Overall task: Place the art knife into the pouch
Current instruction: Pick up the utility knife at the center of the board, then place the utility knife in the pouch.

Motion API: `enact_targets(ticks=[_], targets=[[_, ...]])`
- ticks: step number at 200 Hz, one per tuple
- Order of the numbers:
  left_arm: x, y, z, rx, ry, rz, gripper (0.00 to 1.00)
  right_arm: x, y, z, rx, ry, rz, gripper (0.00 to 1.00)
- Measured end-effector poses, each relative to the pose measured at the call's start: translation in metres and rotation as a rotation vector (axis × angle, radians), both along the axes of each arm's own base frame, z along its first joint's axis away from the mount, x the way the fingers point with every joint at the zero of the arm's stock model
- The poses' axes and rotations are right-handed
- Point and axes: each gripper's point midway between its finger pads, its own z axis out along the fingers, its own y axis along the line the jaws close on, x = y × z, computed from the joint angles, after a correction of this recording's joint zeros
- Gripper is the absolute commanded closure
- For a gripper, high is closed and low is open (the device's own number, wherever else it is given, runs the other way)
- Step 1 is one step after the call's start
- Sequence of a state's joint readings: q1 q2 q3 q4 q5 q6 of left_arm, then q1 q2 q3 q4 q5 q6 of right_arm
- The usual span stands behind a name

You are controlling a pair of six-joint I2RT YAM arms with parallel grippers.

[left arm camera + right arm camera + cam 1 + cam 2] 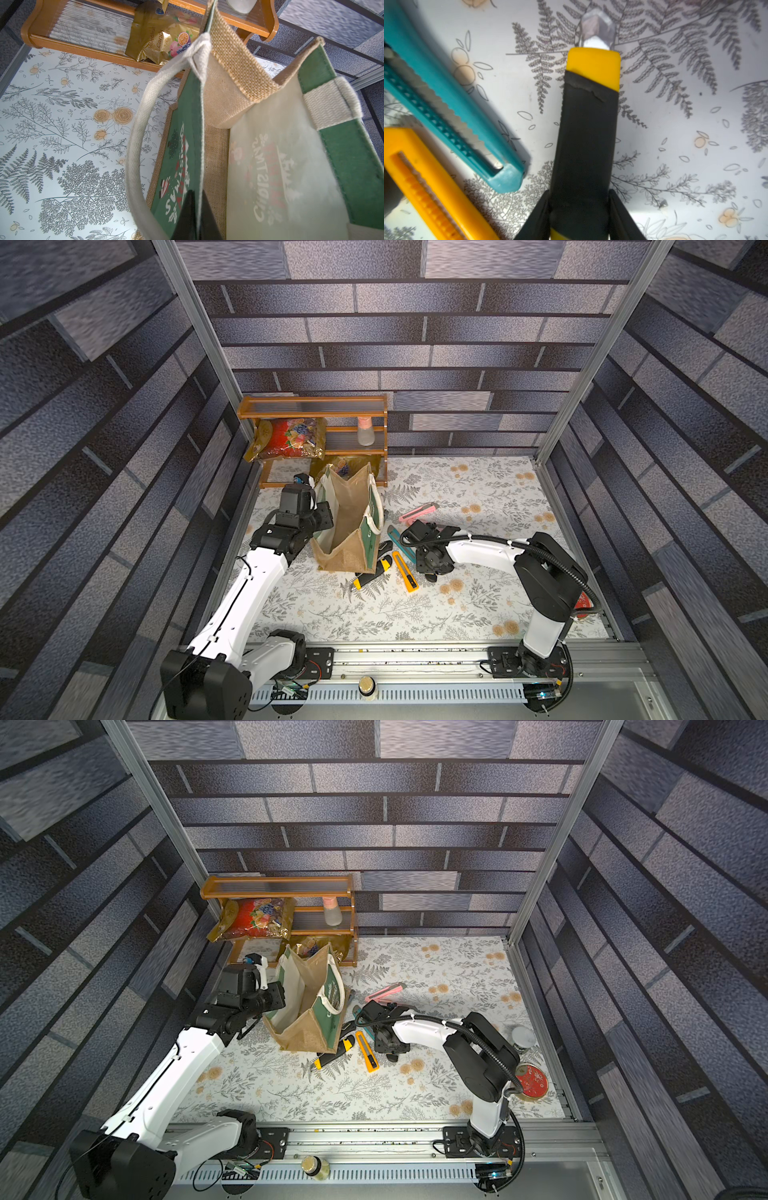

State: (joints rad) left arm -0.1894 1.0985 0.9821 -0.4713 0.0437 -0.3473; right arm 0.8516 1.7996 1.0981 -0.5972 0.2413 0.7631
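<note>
**Left gripper** (322, 517), left of centre in both top views: fingers fully closed, clamped on the left rim of the pouch (349, 506).

**Pouch:** 1 unit, upright with its mouth open, left of frame centre. Behind it stands 1 wooden shelf (311, 402) carrying 2 foil bags (291, 439) and 1 bottle (365, 431).

**Knives on the table** (478, 489), right of the pouch: at least 5 units.
- 1 black-and-yellow knife (371, 572), at the pouch's lower right corner
- 1 teal knife (401, 545)
- 1 orange knife (406, 572)
- 2 pink knives (417, 512), uppermost

**The art knife** (587, 135): black handle with a yellow end. It shows in the right wrist view only, outside the pouch and beside the teal and orange knives.

**Right gripper** (579, 193), just right of the orange knife in both top views: fingers narrow, set against both sides of the art knife's handle.
</note>
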Motion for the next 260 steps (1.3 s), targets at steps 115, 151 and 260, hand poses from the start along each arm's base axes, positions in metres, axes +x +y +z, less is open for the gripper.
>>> enact_targets(ticks=[115,151,260], targets=[[0.000,-0.002,0.000,0.000,0.000,-0.006,0.94,0.031,0.031,0.123,0.222,-0.242,0.031,0.83],[0.000,-0.003,0.000,0.000,-0.001,-0.007,0.94,0.049,0.059,0.200,0.332,-0.371,0.093,0.84],[0.000,-0.003,0.000,0.000,-0.001,-0.007,0.95,0.043,0.188,0.313,0.540,-0.476,0.380,0.85]])
